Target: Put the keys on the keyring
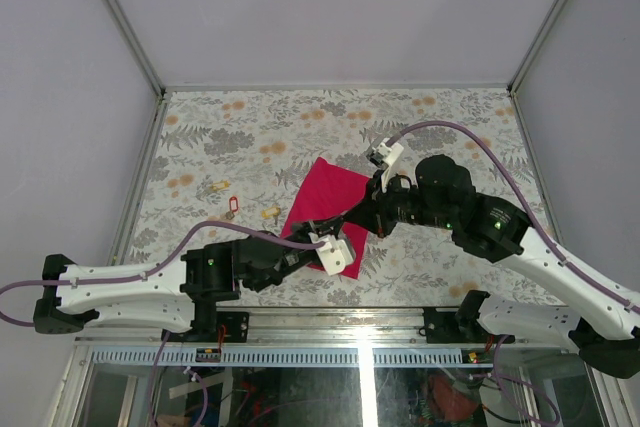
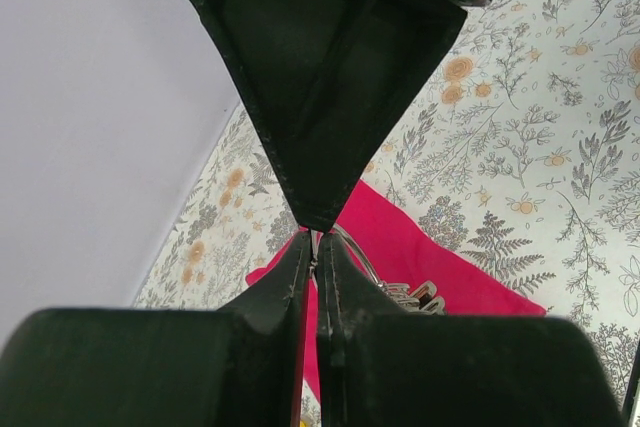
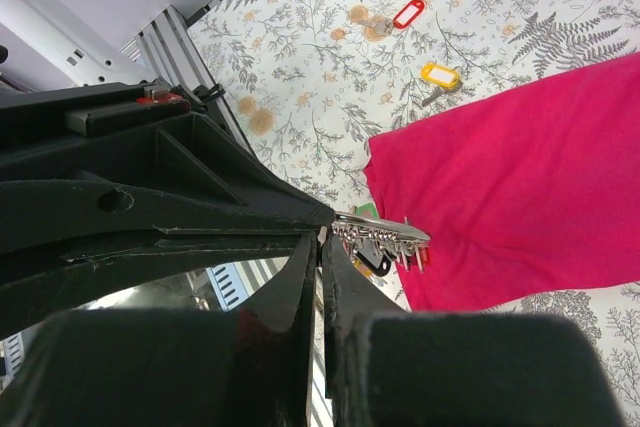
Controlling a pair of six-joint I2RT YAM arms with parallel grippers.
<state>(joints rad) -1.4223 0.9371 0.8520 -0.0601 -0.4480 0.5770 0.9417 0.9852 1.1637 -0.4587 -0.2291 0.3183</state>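
Both claws pinched shut, tip to tip, at the keyring.

In the right wrist view the right claw (image 3: pixel 320 247) rises from bottom centre, fingers pressed together. The left claw (image 2: pixel 315 253) comes in from the left, also closed, gripping the keyring (image 3: pixel 382 235). The bunch sits at frame centre, just right of both tips, over the lower-left corner of the cloth (image 3: pixel 520 187). The right claw also nips the ring. Three keys (image 3: pixel 405 15) lie well apart on the table (image 3: pixel 490 42), near the top edge.
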